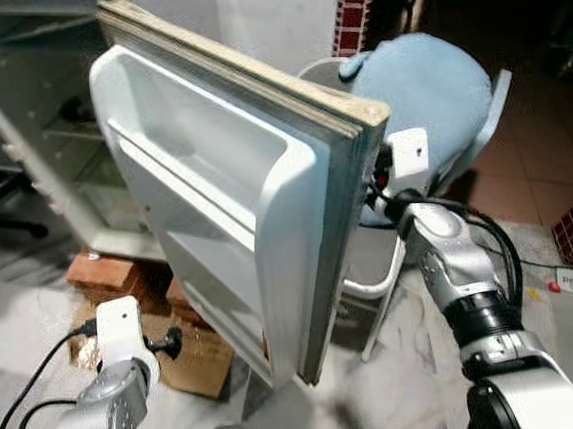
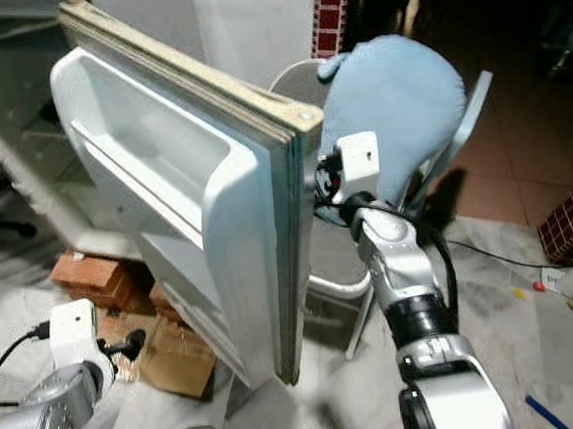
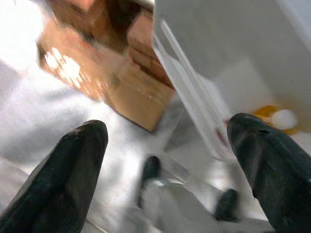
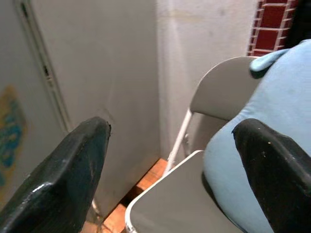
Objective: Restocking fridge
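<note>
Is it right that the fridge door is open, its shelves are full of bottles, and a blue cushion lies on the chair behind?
Not quite. The door is open, but its shelves hold almost nothing, as the left eye view shows. The blue cushion does lie on the chair behind.

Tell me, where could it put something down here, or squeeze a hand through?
The upper fridge door shelves look bare, and floor lies open between the cardboard box and the door's lower edge. It is crowded behind the door: the right end effector sits between the door and the chair with its blue cushion.
</note>
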